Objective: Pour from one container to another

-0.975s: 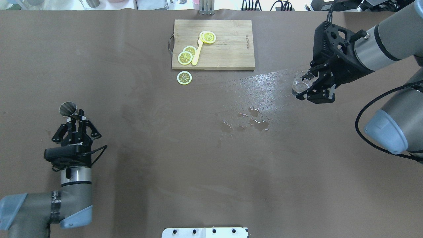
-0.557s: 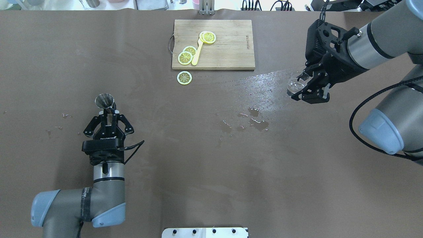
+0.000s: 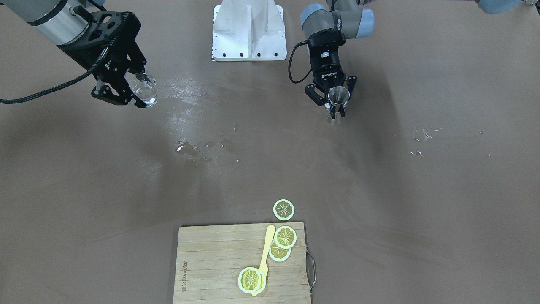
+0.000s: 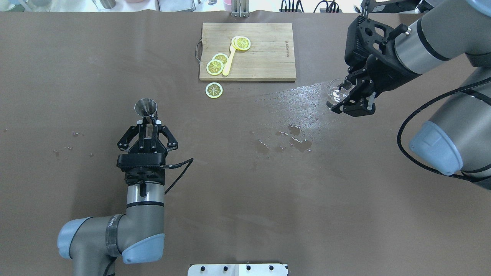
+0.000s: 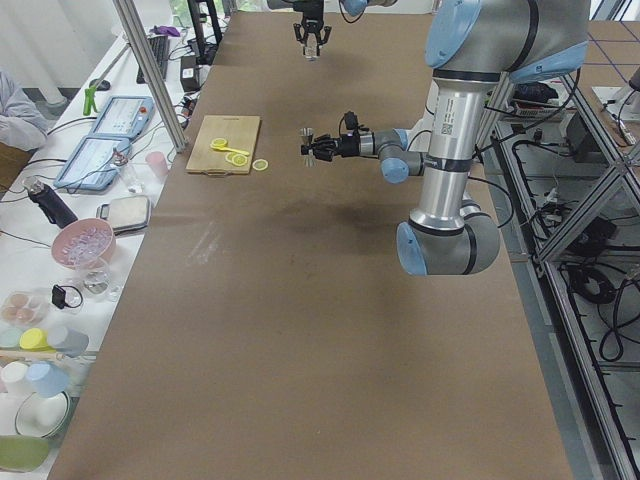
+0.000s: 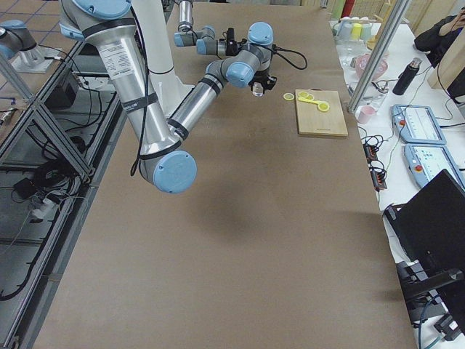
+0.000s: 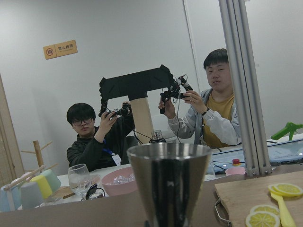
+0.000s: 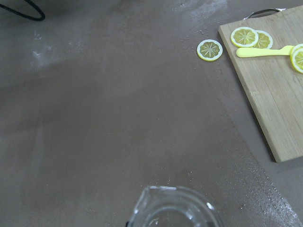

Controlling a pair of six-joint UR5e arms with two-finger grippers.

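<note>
My left gripper [image 4: 147,122] is shut on the narrow waist of a steel jigger [image 4: 145,107], holding it upright above the table left of centre. The front view shows the same jigger [image 3: 338,95] between the fingers of the left gripper [image 3: 336,107]. Its cup [image 7: 169,182] shows at the bottom middle of the left wrist view. At the right, my right gripper [image 4: 346,99] is shut on a clear glass beaker [image 4: 336,93] holding some clear liquid, lifted off the table. The beaker [image 3: 143,89] is roughly upright in the front view. Only its rim [image 8: 175,207] shows in the right wrist view.
A wooden cutting board [image 4: 268,61] at the far middle carries lemon slices and a yellow utensil [image 4: 229,61]. One lemon slice [image 4: 214,90] lies on the table just in front of it. Small puddles [image 4: 295,140] wet the table between the grippers.
The left arm has carried the jigger rightward and slightly farther out, toward the table's middle. The right arm has shifted the beaker a little to the left and away.
</note>
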